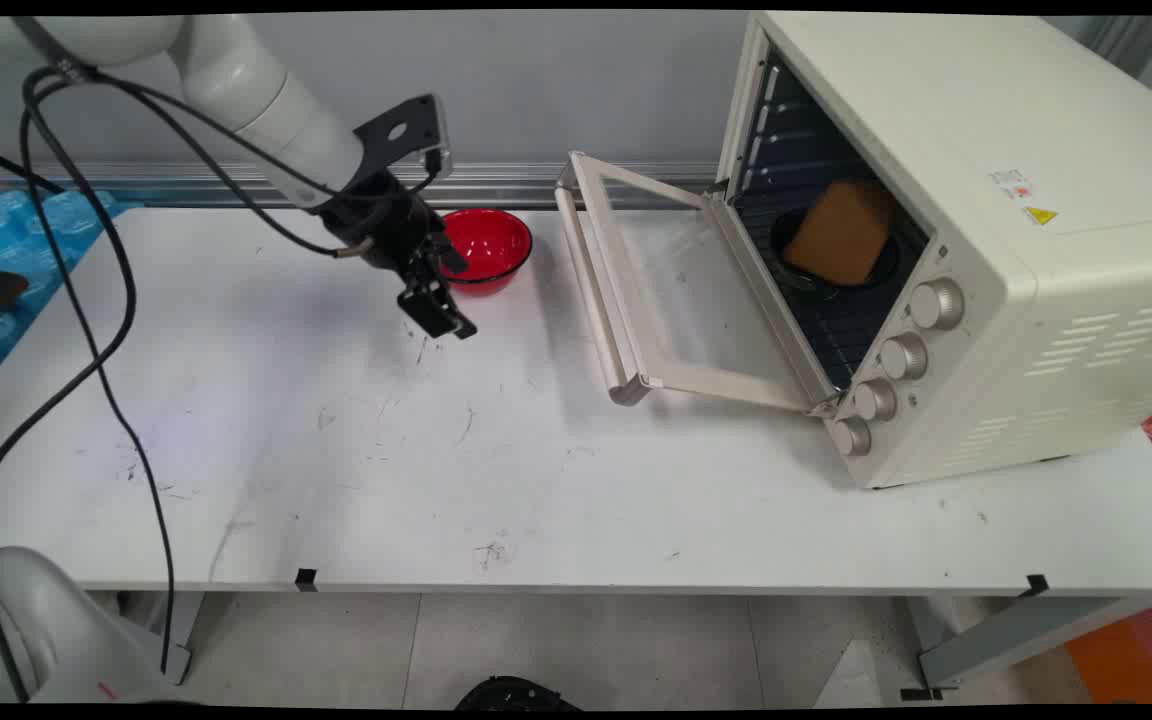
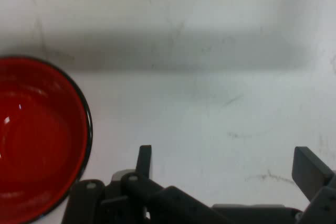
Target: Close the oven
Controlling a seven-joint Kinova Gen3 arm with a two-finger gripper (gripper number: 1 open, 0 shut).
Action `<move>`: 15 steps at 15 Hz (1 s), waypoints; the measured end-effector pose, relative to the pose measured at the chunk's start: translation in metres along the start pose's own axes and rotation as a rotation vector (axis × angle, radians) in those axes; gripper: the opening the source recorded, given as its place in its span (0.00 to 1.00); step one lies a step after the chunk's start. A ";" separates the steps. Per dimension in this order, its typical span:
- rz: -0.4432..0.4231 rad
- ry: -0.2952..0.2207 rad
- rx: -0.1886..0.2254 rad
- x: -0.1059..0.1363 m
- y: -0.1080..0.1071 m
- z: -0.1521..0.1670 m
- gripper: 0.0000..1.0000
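Red and glossy, with a thin black rim, the bowl (image 1: 484, 248) sits empty on the white table (image 1: 356, 440) near its far edge, just beside my gripper (image 1: 439, 300). Through my hand camera the bowl (image 2: 37, 140) fills the lower left, its inside shiny with small glints of light, and it is cut off by the picture's edge.

My gripper (image 2: 226, 169) hangs above the bare tabletop next to the bowl, not touching it. My fingers are spread wide apart with nothing between them; one fingertip (image 2: 144, 160) stands close to the bowl's rim and the other (image 2: 311, 171) is well off to the far side. My white arm (image 1: 256, 95) reaches in from the upper left and slopes down toward the table, wrist bent so the hand points downward and slightly toward the near side. Black cables (image 1: 96, 300) droop from the arm across the table's left part.

Further right stands a cream toaster oven (image 1: 996, 230), its glass door (image 1: 656, 290) folded down and open onto the table. Inside it, a brown slab that looks like bread (image 1: 841, 235) rests tilted on a dark dish (image 1: 816, 272). Four knobs (image 1: 891, 365) run down the oven's front. A blue sheet (image 1: 26, 260) lies at the table's left end.
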 end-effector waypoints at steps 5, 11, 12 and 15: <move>-0.068 0.025 0.002 -0.012 -0.004 0.018 1.00; -0.136 0.094 -0.016 -0.016 -0.016 0.058 1.00; -0.135 0.106 -0.020 -0.017 -0.017 0.065 1.00; -0.121 0.136 -0.030 -0.016 -0.020 0.079 0.00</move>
